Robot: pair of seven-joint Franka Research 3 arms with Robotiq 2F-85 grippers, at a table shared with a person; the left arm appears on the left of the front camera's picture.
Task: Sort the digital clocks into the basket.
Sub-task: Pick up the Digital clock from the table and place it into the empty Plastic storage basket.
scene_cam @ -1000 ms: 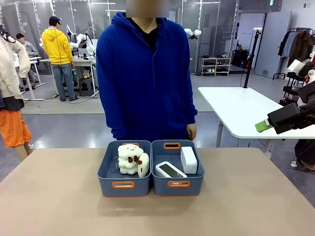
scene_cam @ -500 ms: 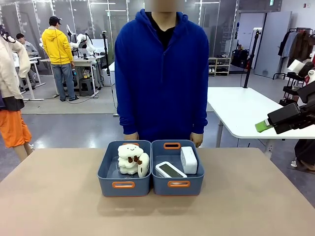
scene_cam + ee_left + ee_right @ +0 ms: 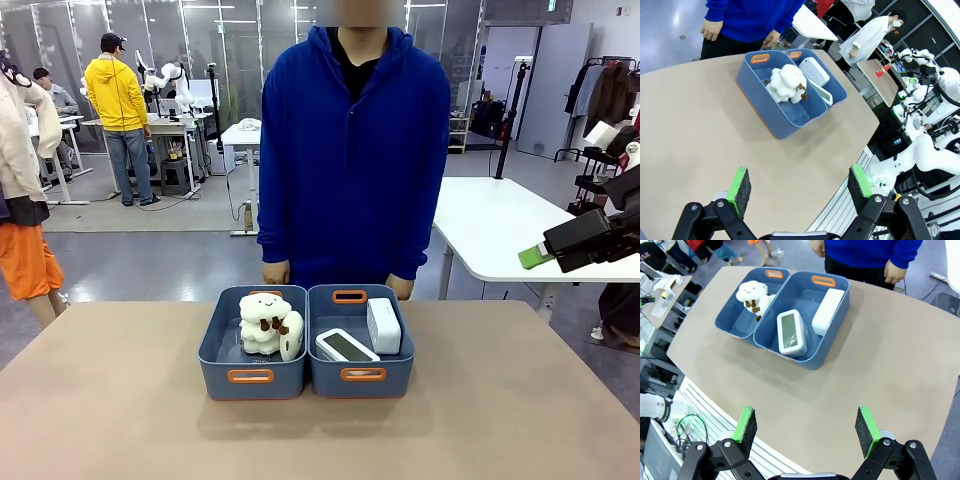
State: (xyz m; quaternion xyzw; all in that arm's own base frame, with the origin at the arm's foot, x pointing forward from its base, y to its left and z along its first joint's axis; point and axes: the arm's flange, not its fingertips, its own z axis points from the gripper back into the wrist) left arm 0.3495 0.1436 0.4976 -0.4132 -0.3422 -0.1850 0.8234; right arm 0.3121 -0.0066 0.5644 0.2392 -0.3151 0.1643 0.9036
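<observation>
Front: both digital clocks (image 3: 358, 336) lie in the right basket (image 3: 361, 376), plush toys (image 3: 268, 323) in the left one. Left wrist: my left gripper (image 3: 799, 190) hangs spread. Right wrist: my right gripper (image 3: 807, 432) spread too.

No text, label or number can be read on anything in these pictures.

surface: tan table (image 3: 520, 420) | on it: two slate-blue bins (image 3: 252, 375) touching side by side, mid-table
</observation>
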